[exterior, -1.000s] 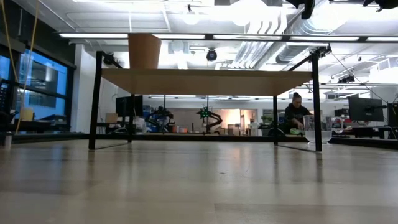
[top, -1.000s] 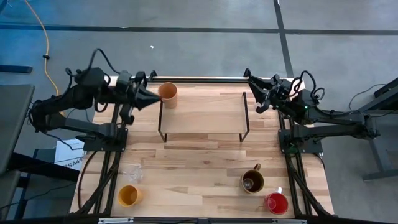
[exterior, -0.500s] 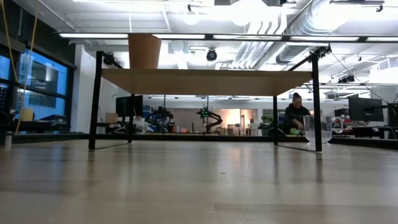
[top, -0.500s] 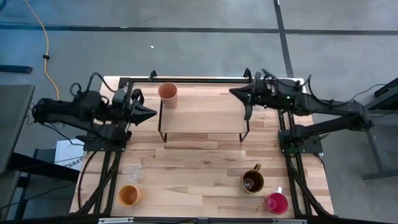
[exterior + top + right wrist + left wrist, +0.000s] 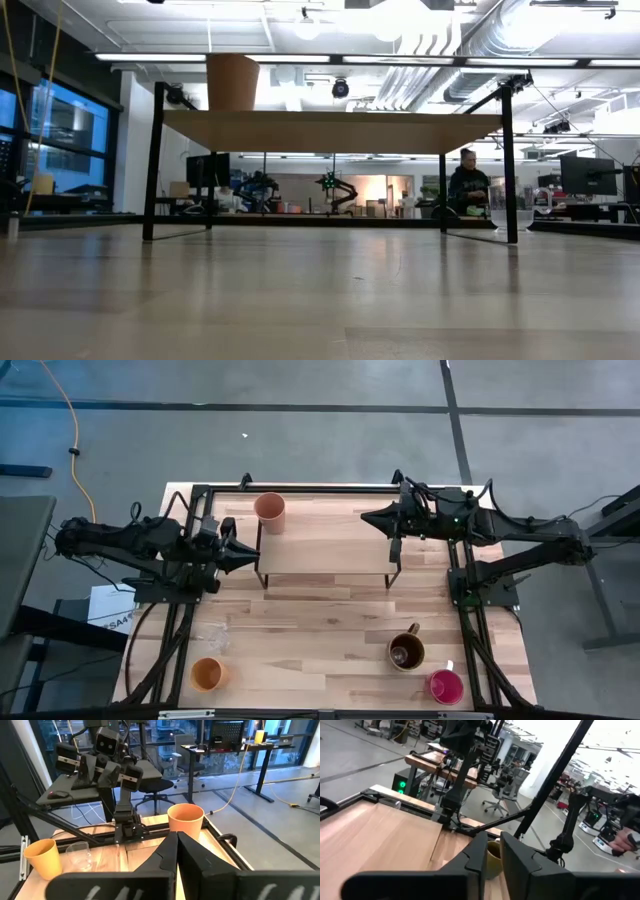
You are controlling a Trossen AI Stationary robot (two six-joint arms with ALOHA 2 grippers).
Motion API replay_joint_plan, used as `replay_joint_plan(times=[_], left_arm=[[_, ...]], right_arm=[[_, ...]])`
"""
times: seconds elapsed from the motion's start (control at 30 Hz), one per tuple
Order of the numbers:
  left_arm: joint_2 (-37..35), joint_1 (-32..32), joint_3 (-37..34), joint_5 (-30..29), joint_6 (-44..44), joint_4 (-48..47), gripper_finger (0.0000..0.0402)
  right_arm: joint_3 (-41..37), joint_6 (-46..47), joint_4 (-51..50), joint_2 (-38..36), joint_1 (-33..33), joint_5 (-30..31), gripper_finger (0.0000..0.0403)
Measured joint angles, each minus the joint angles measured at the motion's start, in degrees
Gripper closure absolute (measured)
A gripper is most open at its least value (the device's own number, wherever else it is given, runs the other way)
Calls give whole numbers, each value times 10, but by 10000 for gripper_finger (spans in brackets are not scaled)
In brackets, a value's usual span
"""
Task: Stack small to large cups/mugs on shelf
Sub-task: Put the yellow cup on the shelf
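The shelf [image 5: 325, 545], black-framed with a light wood top, stands at the table's far middle. A peach tumbler [image 5: 270, 512] stands upright on the shelf's far left corner, also seen in the low view [image 5: 232, 82] and the right wrist view [image 5: 186, 822]. My left gripper [image 5: 246, 555] points level at the shelf's left end, beside the frame, with a narrow gap between its fingers [image 5: 493, 852]; it holds nothing. My right gripper [image 5: 366, 516] is shut and empty over the shelf's right part, pointing at the tumbler [image 5: 176, 840].
On the near part of the table stand a clear glass mug [image 5: 213, 635], a yellow-orange cup [image 5: 207, 674], a brown handled mug [image 5: 406, 652] and a red-pink cup [image 5: 445, 686]. A person [image 5: 468, 190] is in the room beyond the table.
My left gripper has drawn away from the tumbler toward the table's near edge and sunk beside the shelf's left end. My right gripper has swung from beyond the shelf's right end to above its right part, levelled out and shut. The tumbler has stayed in place.
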Motion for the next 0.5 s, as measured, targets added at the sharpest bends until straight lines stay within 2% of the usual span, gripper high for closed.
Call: replay_joint_plan(times=[0.23, 0.33, 0.5], left_arm=[[5, 0, 0, 11, 11, -10, 335], [4, 0, 0, 20, -43, 10, 335], [7, 0, 0, 93, -55, 147, 335]], right_arm=[[0, -1, 1, 0, 0, 0, 402], [0, -17, 1, 0, -2, 0, 403], [0, -64, 1, 0, -2, 2, 403]])
